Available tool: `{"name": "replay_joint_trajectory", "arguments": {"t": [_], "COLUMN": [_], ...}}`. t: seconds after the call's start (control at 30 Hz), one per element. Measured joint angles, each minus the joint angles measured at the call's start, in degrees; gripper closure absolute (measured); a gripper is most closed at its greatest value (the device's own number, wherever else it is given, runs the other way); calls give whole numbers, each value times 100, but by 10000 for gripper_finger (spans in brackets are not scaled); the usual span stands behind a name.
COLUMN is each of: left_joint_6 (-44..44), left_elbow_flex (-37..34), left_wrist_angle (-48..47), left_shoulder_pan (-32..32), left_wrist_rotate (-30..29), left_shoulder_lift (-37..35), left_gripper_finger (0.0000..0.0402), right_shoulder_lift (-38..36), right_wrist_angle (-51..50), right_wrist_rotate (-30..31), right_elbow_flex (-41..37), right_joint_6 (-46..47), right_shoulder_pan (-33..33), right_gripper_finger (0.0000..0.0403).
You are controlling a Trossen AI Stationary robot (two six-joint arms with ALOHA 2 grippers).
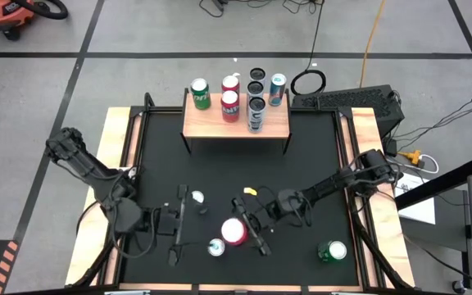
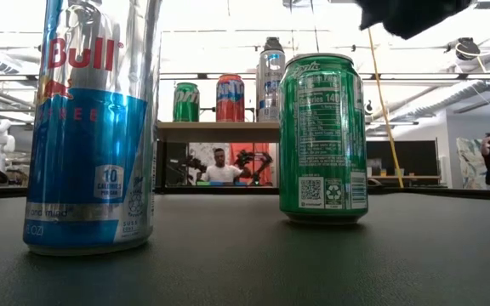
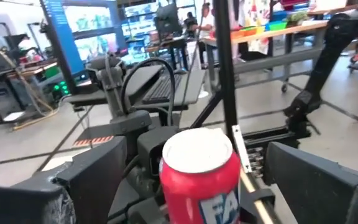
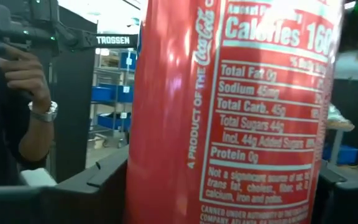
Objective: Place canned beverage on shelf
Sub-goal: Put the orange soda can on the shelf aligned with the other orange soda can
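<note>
Two arms: both worked the front half of the black table (image 1: 301, 156), facing each other across one red can (image 1: 233, 231).
Shelf stock: the shelf (image 1: 236, 123) at the back edge already carried a green can (image 1: 200, 93), two red ones and a dark can, with more cans standing in the same group.
Can in play: the red can was held up above the table, well short of the shelf.
Right gripper: the right gripper (image 1: 249, 223) had its fingers around that red can, one on each side; its wrist camera was filled by the can's nutrition label with a dark finger (image 4: 86, 186) either side. Jaws partly closed, looking like a grip on the can.
Left gripper: the left gripper (image 1: 179, 223) sat wide open just beside the can, holding nothing, its fingers (image 3: 98, 180) framing the can top (image 3: 197, 149) from farther back.
Other cans: a slim silver-blue can (image 1: 216, 247) and another green can (image 1: 333, 251) waited near the front edge.
Step, by my read: grasp made, can already lifted.
Next move: carry the can back and set it on the board's free right corner without knocking the row.
</note>
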Motion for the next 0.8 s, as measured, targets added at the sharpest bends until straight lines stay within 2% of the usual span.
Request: {"name": "replay_joint_trajectory", "arguments": {"t": [0.17,0.3,0.57,0.8], "left_joint_6": [-149,-442,-587,-805], "left_elbow_flex": [0,0,0,0], "left_wrist_angle": [-267,-421,-188,-270], "left_shoulder_pan": [194,381,463,456], "left_wrist_rotate": [3,5,-64,-137], "left_shoulder_lift": [0,139,404,447], "left_gripper_finger": [11,11,11,11], "right_shoulder_lift": [-15,-20,-20,-22], "right_wrist_angle": [-34,-10,-8,17], "right_wrist_rotate": [-740,-1098,-1193,-1614], "right_elbow_flex": [0,0,-2,0], "right_joint_6": [338,531,713,772], "right_shoulder_pan": [-421,-645,-803,-853], "right_gripper_finger": [122,122,122,122]}}
